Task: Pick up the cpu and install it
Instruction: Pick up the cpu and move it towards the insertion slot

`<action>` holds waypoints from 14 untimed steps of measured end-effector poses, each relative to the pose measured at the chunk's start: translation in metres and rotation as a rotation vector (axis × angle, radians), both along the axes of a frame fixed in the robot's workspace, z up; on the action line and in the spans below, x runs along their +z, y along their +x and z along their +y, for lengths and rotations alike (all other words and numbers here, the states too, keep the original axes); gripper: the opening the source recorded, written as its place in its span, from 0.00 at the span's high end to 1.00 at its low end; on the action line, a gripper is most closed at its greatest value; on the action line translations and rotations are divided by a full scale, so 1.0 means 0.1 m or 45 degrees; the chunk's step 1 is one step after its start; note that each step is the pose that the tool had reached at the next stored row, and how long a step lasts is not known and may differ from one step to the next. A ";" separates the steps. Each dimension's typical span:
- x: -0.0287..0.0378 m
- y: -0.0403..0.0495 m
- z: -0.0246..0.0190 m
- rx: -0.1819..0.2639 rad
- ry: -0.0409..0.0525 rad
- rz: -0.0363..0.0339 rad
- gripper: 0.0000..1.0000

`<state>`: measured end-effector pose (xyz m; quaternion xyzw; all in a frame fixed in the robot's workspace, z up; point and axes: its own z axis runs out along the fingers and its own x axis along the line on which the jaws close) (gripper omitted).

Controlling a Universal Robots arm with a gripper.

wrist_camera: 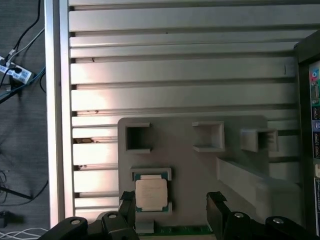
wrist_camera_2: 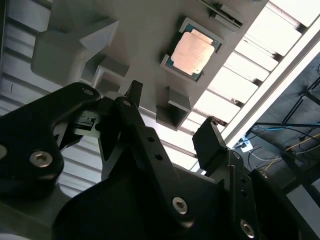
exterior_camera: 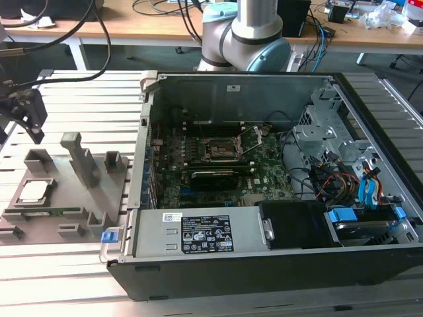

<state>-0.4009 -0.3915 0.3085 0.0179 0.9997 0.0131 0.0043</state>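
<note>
Spread wide, our gripper (exterior_camera: 34,132) holds nothing: its two black fingers (wrist_camera: 127,205) stand well apart with open air between them. We find it in the exterior view at that view's left edge, hanging above the grey tray (exterior_camera: 73,198), pointing down and clear of it. The cpu (exterior_camera: 33,191) lies flat in a framed recess of the tray, silver top up, below the gripper and untouched.

From the first wrist view we look straight down past the fingertips. The gripper (wrist_camera: 171,202) straddles the tray (wrist_camera: 185,160), and the cpu (wrist_camera: 151,192) lies just beside one finger rather than midway between the two. That view also gives us the slatted metal table (wrist_camera: 175,75) under the tray and loose cables (wrist_camera: 15,75) on the floor beyond its edge.

The second wrist view runs along the gripper (wrist_camera_2: 172,112) at a slant. It shows us the linkage and bolts of the fingers (wrist_camera_2: 150,145), with the cpu (wrist_camera_2: 194,50) in its recess ahead of the tips and apart from them.

The exterior view adds the open computer case (exterior_camera: 264,247) beside the tray, toward that view's right, with the motherboard (exterior_camera: 264,168) and its dark socket (exterior_camera: 221,150) inside. The arm (exterior_camera: 248,33) rises on its grey base joints behind the case, while the gripper sits far out over the tray.
</note>
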 end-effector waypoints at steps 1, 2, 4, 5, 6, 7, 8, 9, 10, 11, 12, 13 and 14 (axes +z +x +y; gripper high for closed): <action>-0.010 0.000 0.000 0.000 0.000 0.0001 0.32; -0.016 0.000 0.000 0.000 0.000 0.0000 0.32; -0.035 0.000 0.000 0.000 0.000 0.0001 0.32; -0.045 0.000 0.000 0.000 0.000 0.0000 0.32; -0.052 0.000 0.000 0.000 0.000 0.0000 0.32; -0.057 0.000 0.000 0.000 0.000 0.0000 0.32; -0.063 0.000 0.000 0.000 0.000 0.0000 0.32; -0.067 0.000 0.000 0.000 0.000 0.0000 0.32; -0.077 0.000 0.000 0.000 0.000 0.0000 0.32; -0.086 0.000 0.000 0.000 0.000 0.0000 0.32; -0.095 0.000 0.000 0.000 0.000 0.0000 0.32; -0.103 0.000 0.000 0.000 0.000 0.0000 0.32; -0.116 -0.001 0.000 0.000 0.000 0.0000 0.32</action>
